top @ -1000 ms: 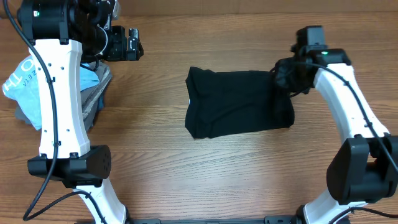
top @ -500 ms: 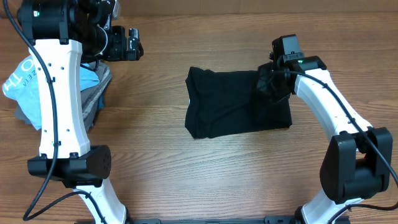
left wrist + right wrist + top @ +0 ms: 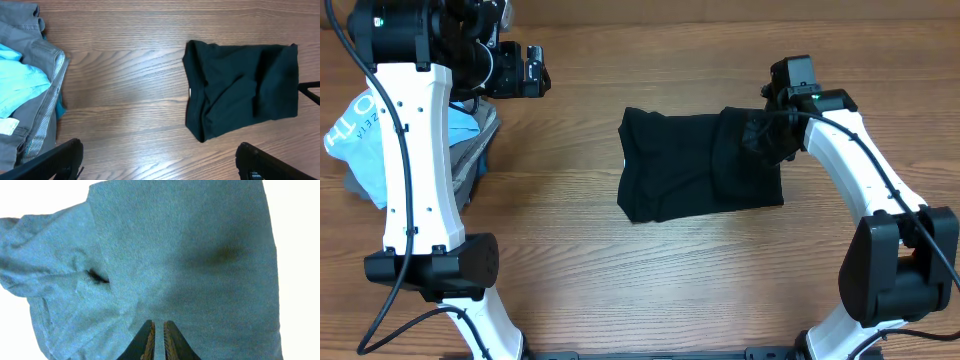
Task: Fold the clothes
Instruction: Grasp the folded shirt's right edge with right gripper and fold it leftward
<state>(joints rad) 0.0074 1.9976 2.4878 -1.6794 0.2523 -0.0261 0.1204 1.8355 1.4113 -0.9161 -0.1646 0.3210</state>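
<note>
A black garment [image 3: 685, 165] lies on the wooden table at centre, with its right part lifted and folded over leftward. My right gripper [image 3: 775, 135] is at that right end, shut and empty above the garment. In the right wrist view its fingers [image 3: 158, 339] are almost together above the cloth [image 3: 190, 255], which looks washed-out blue-grey and fills the frame. My left gripper [image 3: 525, 70] is open and empty, raised at the far left, well apart from the garment. In the left wrist view its fingers [image 3: 160, 160] are spread wide and the garment [image 3: 240, 85] lies at the right.
A pile of clothes sits at the table's left edge: a light blue shirt [image 3: 355, 125] on grey garments [image 3: 470, 150]. It also shows at the left of the left wrist view [image 3: 25, 85]. Bare wood [image 3: 570, 260] lies between pile and garment.
My right gripper carried the garment's right edge leftward over the cloth, then drew slightly back right. The garment's right end now lies shorter and doubled. The left arm has not moved.
</note>
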